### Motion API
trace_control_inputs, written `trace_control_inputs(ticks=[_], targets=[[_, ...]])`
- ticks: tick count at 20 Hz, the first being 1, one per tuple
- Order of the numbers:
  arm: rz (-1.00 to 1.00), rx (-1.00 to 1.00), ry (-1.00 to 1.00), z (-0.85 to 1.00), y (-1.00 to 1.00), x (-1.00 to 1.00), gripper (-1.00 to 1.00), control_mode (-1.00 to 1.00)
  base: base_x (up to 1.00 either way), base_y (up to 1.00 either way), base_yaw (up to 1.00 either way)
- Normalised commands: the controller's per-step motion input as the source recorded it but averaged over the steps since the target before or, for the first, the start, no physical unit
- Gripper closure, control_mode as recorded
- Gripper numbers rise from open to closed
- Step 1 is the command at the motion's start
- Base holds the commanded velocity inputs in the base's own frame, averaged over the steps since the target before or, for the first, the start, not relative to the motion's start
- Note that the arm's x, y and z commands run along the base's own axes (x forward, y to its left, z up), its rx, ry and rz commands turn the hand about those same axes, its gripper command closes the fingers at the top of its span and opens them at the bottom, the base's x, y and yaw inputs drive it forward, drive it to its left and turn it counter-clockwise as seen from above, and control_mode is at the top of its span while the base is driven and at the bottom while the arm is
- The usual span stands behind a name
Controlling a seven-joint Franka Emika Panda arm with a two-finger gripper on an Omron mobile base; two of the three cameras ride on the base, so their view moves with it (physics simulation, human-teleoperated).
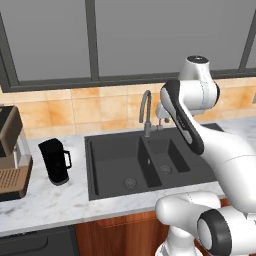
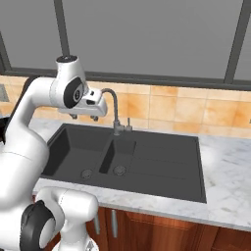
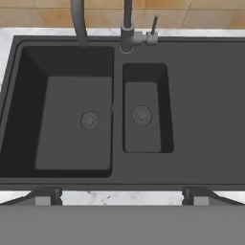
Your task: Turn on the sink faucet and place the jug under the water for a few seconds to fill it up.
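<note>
The grey gooseneck sink faucet (image 1: pixel 145 111) (image 2: pixel 114 109) (image 3: pixel 127 33) stands behind the dark double sink (image 1: pixel 115 165) (image 2: pixel 162 162) (image 3: pixel 206 95), its small lever (image 3: pixel 154 26) upright on the right of its base. No water runs from the spout. The black jug (image 1: pixel 55 161) stands upright on the marble counter left of the sink, handle turned toward the basin. My gripper (image 2: pixel 84 116) (image 1: pixel 164 118) (image 3: pixel 120 196) hangs open and holds nothing, above the basins beside the faucet's arch and far from the jug.
A brown and black coffee machine (image 1: pixel 10 155) stands at the counter's far left, beside the jug. Tan tiles and a dark-framed window (image 1: pixel 92 40) rise behind the faucet. White marble counter (image 2: pixel 228 166) extends right of the sink.
</note>
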Motion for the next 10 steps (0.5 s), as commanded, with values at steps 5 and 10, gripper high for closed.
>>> trace_control_inputs(ticks=[5, 10], targets=[[0.15, 0.14, -0.51, -0.66, -0.98, 0.12, -1.00, -1.00, 0.00, 0.00, 0.00], [0.22, 0.17, -0.46, -0.63, -0.90, 0.19, -1.00, -1.00, 0.00, 0.00, 0.00]])
